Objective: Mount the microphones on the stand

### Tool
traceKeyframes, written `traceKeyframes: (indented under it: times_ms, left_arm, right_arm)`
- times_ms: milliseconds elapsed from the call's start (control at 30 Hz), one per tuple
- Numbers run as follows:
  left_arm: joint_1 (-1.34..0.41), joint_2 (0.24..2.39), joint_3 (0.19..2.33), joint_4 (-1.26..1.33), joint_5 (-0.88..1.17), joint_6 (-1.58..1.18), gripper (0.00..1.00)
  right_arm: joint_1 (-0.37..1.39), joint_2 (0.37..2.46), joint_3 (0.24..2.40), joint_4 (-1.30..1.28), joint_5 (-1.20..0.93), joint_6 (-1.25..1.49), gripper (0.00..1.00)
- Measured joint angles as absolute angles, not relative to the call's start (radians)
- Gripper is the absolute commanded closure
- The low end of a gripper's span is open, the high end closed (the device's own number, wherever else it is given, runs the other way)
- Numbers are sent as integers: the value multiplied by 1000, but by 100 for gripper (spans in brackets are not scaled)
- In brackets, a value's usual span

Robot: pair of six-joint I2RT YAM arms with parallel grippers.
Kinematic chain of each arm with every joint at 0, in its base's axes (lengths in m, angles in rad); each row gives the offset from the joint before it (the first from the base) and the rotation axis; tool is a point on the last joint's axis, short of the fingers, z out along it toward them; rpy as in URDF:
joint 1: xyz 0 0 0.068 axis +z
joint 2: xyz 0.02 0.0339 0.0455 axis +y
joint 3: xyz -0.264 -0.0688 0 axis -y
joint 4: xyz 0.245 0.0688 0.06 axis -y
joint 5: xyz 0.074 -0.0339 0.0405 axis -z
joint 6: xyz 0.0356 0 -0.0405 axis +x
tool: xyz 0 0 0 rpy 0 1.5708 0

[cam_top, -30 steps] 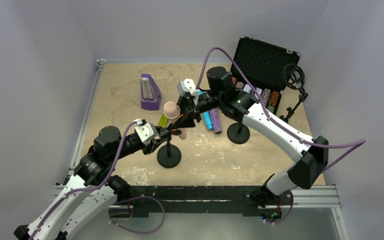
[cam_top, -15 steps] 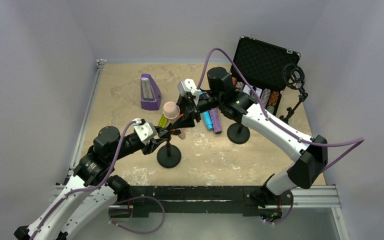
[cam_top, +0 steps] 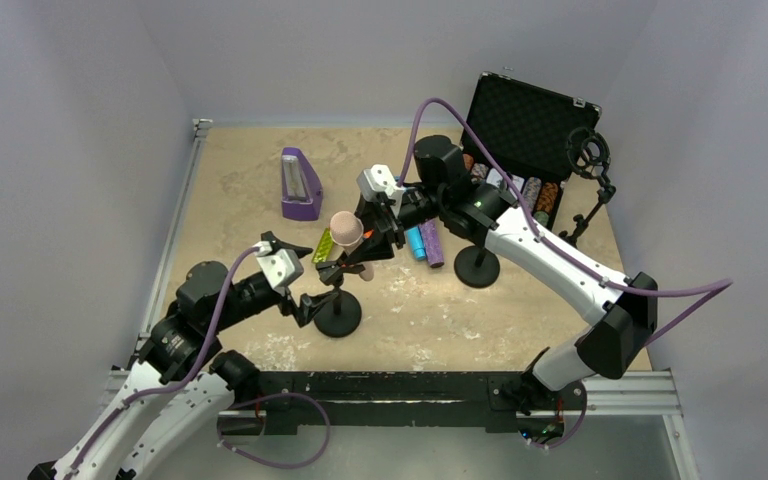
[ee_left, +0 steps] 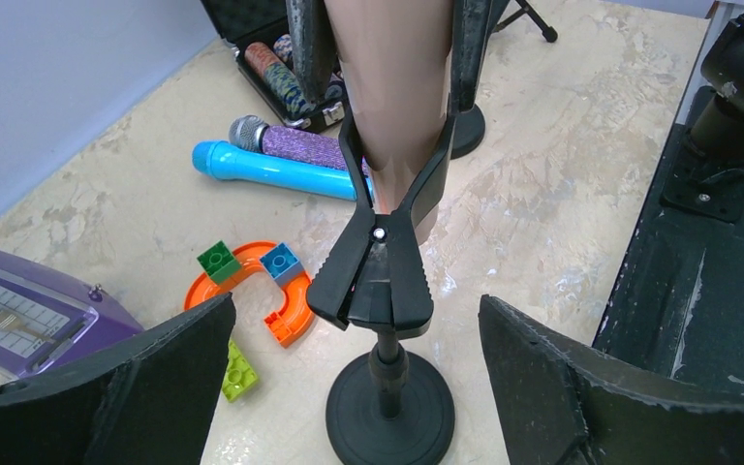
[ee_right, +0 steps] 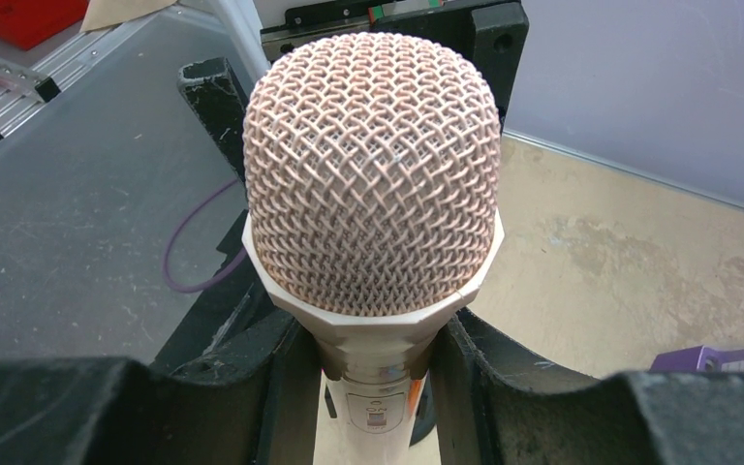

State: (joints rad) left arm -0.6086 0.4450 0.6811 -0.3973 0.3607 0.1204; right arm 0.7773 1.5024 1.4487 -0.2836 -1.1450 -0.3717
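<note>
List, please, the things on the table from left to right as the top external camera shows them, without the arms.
Purple pyramid-shaped metronome → pale pink-beige microphone with a mesh head → light blue plastic microphone → glittery purple microphone → black round-base stand → black ring-shaped mount on a thin stand.

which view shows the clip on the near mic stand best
The left wrist view: the black clip sits in the centre, its prongs either side of the pink-beige microphone. The top external view shows it small and partly covered. The right wrist view shows mainly the microphone's head.
</note>
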Motion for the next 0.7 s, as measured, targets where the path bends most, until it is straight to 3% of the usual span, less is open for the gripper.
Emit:
traceKeyframes:
  times_ms: [700]
  left_arm:
    - [-582, 387, 681, -443, 333, 128, 1]
  right_arm:
    - [779, 1502, 1460, -319, -1148, -397, 100]
